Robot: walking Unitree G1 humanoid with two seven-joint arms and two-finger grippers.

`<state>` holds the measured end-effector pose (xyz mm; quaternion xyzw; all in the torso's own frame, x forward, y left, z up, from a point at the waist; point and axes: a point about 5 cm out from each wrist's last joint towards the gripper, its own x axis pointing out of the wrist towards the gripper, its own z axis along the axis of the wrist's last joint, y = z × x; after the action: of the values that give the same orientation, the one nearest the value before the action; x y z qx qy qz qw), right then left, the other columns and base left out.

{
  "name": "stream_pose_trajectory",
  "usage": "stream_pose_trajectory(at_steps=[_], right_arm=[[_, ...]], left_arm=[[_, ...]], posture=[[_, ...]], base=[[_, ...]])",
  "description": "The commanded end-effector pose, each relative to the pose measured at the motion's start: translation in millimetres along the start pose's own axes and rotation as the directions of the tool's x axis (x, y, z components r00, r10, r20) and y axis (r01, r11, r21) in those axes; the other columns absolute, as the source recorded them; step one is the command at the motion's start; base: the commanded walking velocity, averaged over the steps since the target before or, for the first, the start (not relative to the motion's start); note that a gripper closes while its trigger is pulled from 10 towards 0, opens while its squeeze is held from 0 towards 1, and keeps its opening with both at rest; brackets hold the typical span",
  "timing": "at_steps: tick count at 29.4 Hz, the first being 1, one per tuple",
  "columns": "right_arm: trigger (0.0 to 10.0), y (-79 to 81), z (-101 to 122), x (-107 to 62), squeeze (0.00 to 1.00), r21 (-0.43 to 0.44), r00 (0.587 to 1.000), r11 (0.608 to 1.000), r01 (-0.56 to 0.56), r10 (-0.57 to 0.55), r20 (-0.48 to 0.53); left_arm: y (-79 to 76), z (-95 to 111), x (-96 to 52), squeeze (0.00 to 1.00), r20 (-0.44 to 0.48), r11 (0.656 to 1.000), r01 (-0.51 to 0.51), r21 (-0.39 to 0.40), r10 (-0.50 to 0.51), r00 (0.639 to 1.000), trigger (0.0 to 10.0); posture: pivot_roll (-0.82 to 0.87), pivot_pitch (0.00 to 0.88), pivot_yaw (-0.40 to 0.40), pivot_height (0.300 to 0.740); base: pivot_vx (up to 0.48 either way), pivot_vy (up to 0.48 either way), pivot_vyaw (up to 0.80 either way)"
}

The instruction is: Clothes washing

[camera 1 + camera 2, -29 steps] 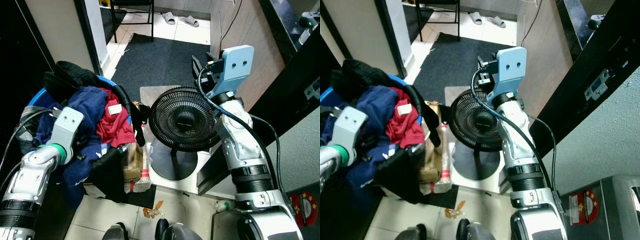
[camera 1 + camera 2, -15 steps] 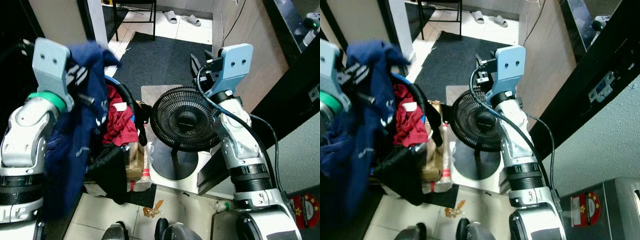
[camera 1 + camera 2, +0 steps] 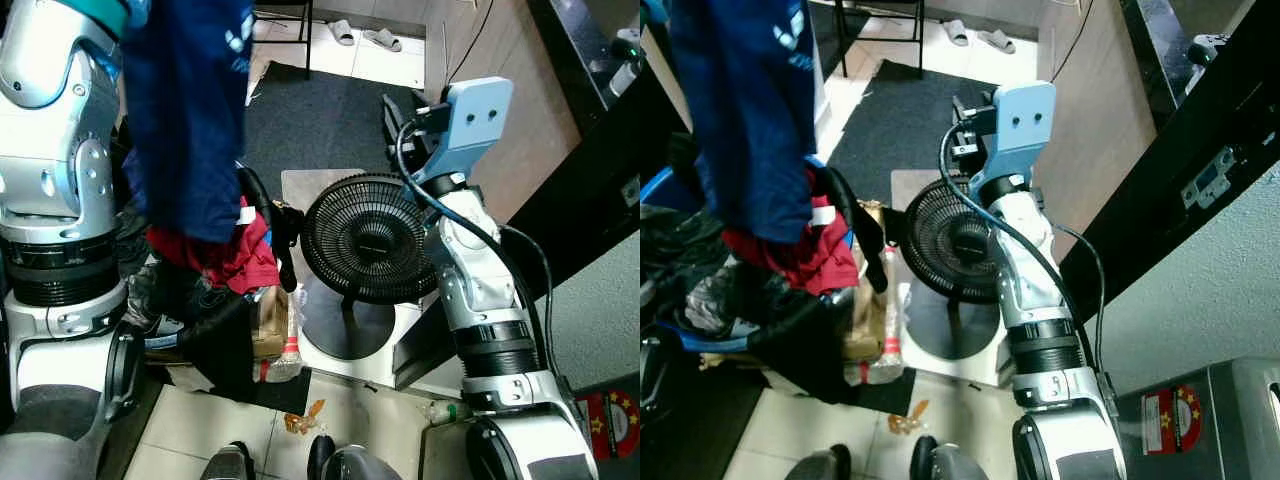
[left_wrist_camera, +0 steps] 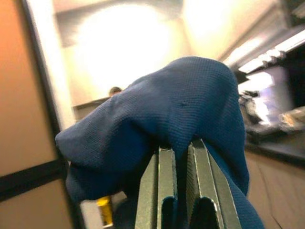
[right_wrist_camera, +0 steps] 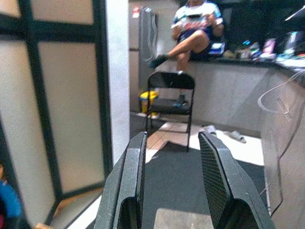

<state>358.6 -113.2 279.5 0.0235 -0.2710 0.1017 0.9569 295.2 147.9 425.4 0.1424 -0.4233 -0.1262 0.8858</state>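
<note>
From the head camera, the left arm is raised high with a blue garment (image 3: 185, 110) dangling over the laundry basket (image 3: 660, 185), red clothes (image 3: 235, 255) just beneath, a black fan (image 3: 365, 240) beside. At the left wrist, the left gripper (image 4: 180, 157) pinches only a fold of cloth; that thin bite could slip. At the right wrist, the right gripper (image 5: 172, 157) hangs parted, empty.

A garment (image 3: 190, 110) hangs above the clothes basket (image 3: 655, 185) at left, the fan (image 3: 365, 240) to its right.
</note>
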Motion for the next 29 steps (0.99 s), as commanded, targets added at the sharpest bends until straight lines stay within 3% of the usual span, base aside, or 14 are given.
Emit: stream_pose_trajectory(at_steps=[1,2,4,5,10,24,29], right_arm=[[10.0,-1.6,6.6,0.5,0.00,0.018,0.999,1.000,0.017,-0.018,0.036],[10.0,-1.6,6.6,0.5,0.00,0.018,0.999,1.000,0.017,-0.018,0.036],[10.0,-1.4,8.2,0.1,0.00,0.021,0.999,1.000,0.020,-0.021,0.043],[10.0,-1.1,8.3,-0.6,0.00,0.022,0.999,1.000,0.020,-0.021,0.044],[10.0,-1.4,6.7,-3.5,0.00,0.026,0.999,0.999,0.031,-0.032,0.041],[10.0,-9.3,2.1,-9.0,0.00,0.013,0.995,0.995,0.102,-0.102,0.011],[10.0,-9.7,0.2,-11.0,0.00,0.009,0.994,0.994,0.106,-0.106,0.003]], left_arm=[[-9.1,-20.2,-12.2,0.00,-0.119,0.999,0.044,-0.001,-0.043,0.992,10.0],[-9.1,-20.2,-12.2,0.00,-0.119,0.999,0.044,-0.001,-0.043,0.992,10.0],[-14.4,-43.7,-31.5,0.00,-0.247,0.997,0.009,-0.077,-0.027,0.969,10.0],[-16.5,-52.3,-41.4,0.00,-0.293,0.996,-0.005,-0.084,-0.020,0.956,10.0],[-14.7,-66.0,-59.7,0.00,-0.375,0.995,-0.068,-0.069,0.038,0.926,10.0],[4.1,-68.5,-67.6,0.00,-0.413,0.988,-0.149,-0.043,0.118,0.903,10.0],[2.7,-70.0,-70.8,0.00,-0.425,0.987,-0.156,-0.042,0.124,0.897,10.0]], posture=[[0.09,0.090,-0.020,0.740],[0.09,0.090,-0.020,0.740],[0.09,0.089,-0.019,0.740],[0.09,0.089,-0.020,0.740],[0.10,0.091,-0.021,0.740],[0.09,0.089,-0.016,0.740],[0.09,0.091,-0.016,0.740]], base=[[0.000,0.000,0.00],[0.000,0.000,0.00],[0.000,0.000,0.00],[0.000,0.000,0.00],[0.000,0.000,0.00],[0.000,0.000,0.00],[0.000,0.000,0.00]])
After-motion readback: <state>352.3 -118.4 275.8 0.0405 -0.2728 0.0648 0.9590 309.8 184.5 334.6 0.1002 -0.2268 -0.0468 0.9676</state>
